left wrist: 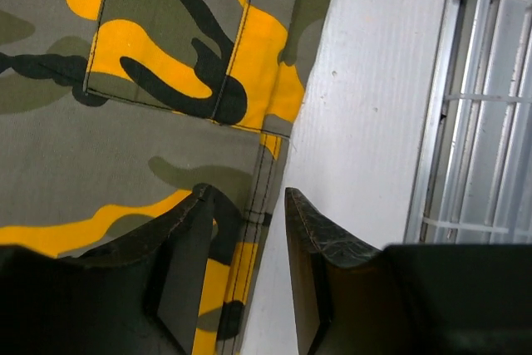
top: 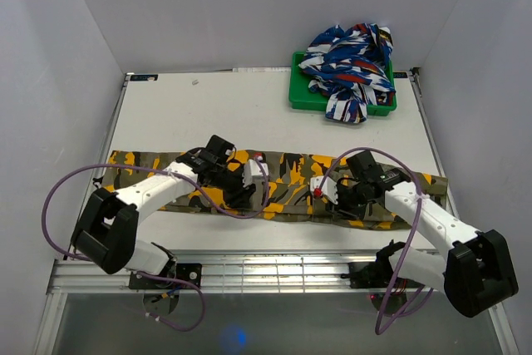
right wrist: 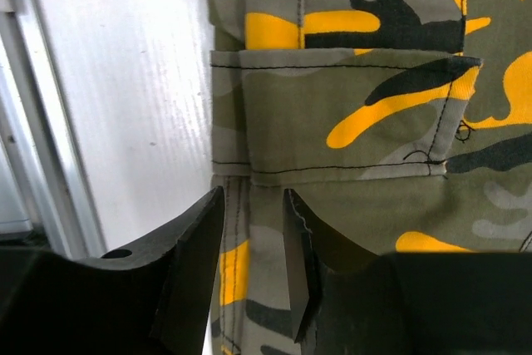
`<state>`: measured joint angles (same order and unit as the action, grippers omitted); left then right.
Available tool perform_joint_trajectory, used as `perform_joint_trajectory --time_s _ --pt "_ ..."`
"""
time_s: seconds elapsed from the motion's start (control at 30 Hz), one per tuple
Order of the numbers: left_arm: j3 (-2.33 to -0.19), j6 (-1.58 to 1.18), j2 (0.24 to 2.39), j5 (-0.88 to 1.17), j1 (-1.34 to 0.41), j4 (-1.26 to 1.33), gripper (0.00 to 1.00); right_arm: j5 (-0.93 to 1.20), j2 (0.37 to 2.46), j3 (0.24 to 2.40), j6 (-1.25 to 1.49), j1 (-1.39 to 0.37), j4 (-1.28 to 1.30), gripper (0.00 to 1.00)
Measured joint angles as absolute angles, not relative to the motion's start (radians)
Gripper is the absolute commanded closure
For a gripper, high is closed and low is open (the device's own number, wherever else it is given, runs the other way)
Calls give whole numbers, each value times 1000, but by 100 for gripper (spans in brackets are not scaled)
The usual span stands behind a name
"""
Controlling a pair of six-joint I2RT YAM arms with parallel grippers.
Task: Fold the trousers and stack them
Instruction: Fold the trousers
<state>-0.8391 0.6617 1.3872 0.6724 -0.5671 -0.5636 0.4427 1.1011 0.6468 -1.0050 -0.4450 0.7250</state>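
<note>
The long camouflage cloth trousers point(top: 287, 174), olive green with black and orange-yellow patches and stitched cargo pockets, lie flat in a strip running left to right across the near part of the white table point(top: 208, 114). The left gripper point(left wrist: 245, 197) sits at their near edge, its black fingers point(left wrist: 183, 234) slightly parted astride the seam, holding nothing. The right gripper point(right wrist: 253, 195) is likewise narrowly parted over the near hem, empty.

The top view looks down from above and behind both arm bases, taking in the whole bench point(top: 208, 114). Each wrist view peers past its own jaws, very close (cloth fills most of the frame), at the near edge of the trousers point(top: 291, 179), which all three views share.
</note>
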Motion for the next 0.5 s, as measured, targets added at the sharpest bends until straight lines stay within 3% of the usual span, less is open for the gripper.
perform_joint_trajectory --time_s 0.37,0.5 --pt "-806 600 1501 593 -640 -397 48 361 1131 535 -978 -473 537 56" --pt "-794 593 1504 577 -643 -367 50 348 1132 521 -975 -476 506 65"
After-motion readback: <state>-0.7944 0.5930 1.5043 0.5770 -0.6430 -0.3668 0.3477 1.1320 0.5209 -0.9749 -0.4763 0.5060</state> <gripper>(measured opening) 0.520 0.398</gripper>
